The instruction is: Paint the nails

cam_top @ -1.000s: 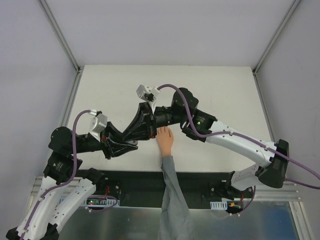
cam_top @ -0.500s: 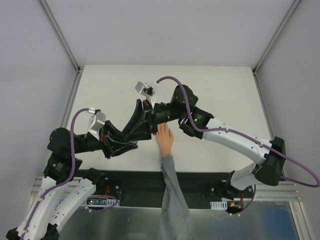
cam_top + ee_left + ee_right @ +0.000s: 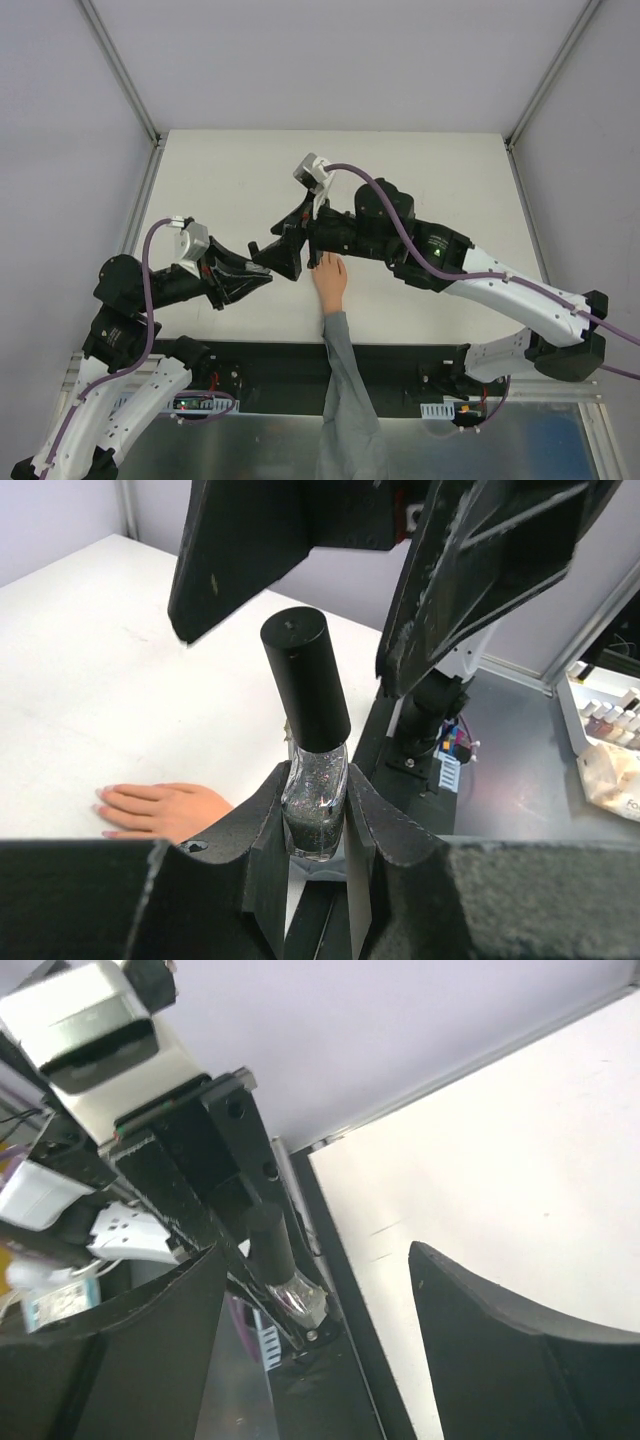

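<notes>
Table (image 3: pixel 220 180) carries mannequin hand (image 3: pixel 331 280), fingers lying just beside both pincers. Left pincer (image 3: pixel 318 825) clamps upright glitter polish bottle (image 3: pixel 315 800); right pincer (image 3: pixel 315 1260) gapes wide astride its black cap (image 3: pixel 305 675), untouching. Nails (image 3: pixel 101 807), barely discernible, rest on table near the bottle, lower down.

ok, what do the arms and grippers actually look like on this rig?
Both arms match: left arm and right arm have white lower links, black joint housings and a purple cable looping to a silver-white wrist camera. The left gripper and right gripper are matte black, with broad wedge-shaped fingers, scuffed pale at the edges.
</notes>
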You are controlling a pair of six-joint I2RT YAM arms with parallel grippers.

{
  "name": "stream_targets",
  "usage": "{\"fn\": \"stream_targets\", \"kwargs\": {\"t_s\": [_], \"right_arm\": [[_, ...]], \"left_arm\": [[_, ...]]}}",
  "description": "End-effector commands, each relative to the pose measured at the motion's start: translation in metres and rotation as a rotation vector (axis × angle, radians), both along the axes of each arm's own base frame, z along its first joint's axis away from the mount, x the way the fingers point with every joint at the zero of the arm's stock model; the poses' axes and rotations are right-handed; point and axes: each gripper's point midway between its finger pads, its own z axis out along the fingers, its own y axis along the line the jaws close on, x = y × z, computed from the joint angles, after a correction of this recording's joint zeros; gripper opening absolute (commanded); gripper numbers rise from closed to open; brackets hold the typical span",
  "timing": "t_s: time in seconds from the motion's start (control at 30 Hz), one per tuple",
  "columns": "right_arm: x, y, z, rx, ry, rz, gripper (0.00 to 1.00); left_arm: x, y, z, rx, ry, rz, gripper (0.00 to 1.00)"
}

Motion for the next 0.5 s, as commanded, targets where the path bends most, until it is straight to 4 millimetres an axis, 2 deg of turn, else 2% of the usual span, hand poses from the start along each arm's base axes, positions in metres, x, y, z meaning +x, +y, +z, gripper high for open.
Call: {"fn": "stream_targets", "kwargs": {"t_s": [0.0, 0.03, 0.1, 0.13, 0.17, 0.2, 0.27, 0.33, 0.37, 0.4, 0.47], "right_arm": [[0.02, -0.008, 0.006, -0.102, -0.093, -0.181, 0.76], [0.018, -0.007, 0.012, -0.111, -0.095, -0.187, 0.76], [0.026, -0.003, 0.002, -0.173, -0.093, -0.231, 0.73], [0.025, -0.003, 0.016, -0.153, -0.099, -0.233, 0.68], [0.027, 0.005, 0.007, -0.184, -0.094, -0.235, 0.66], [0.03, 0.003, 0.003, -0.216, -0.091, -0.253, 0.63], [0.027, 0.006, 0.011, -0.215, -0.1, -0.249, 0.59], [0.027, 0.01, 0.004, -0.25, -0.111, -0.253, 0.55], [0.028, 0.01, 0.008, -0.246, -0.116, -0.257, 0.54], [0.03, 0.012, 0.001, -0.274, -0.118, -0.263, 0.51], [0.029, 0.014, 0.005, -0.273, -0.126, -0.264, 0.47]], "left_arm": [[0.005, 0.005, 0.01, 0.008, -0.082, 0.052, 0.0], [0.006, 0.006, 0.009, 0.011, -0.082, 0.055, 0.0], [0.007, 0.005, 0.006, 0.023, -0.078, 0.056, 0.0], [0.007, 0.006, 0.004, 0.028, -0.074, 0.057, 0.0], [0.008, 0.006, 0.003, 0.034, -0.08, 0.058, 0.0], [0.008, 0.006, 0.003, 0.038, -0.08, 0.061, 0.0], [0.009, 0.007, 0.0, 0.053, -0.081, 0.069, 0.0], [0.011, 0.009, -0.003, 0.062, -0.081, 0.08, 0.0], [0.011, 0.009, -0.005, 0.068, -0.077, 0.082, 0.0], [0.012, 0.009, -0.007, 0.072, -0.074, 0.084, 0.0], [0.012, 0.009, -0.008, 0.076, -0.072, 0.089, 0.0]]}}
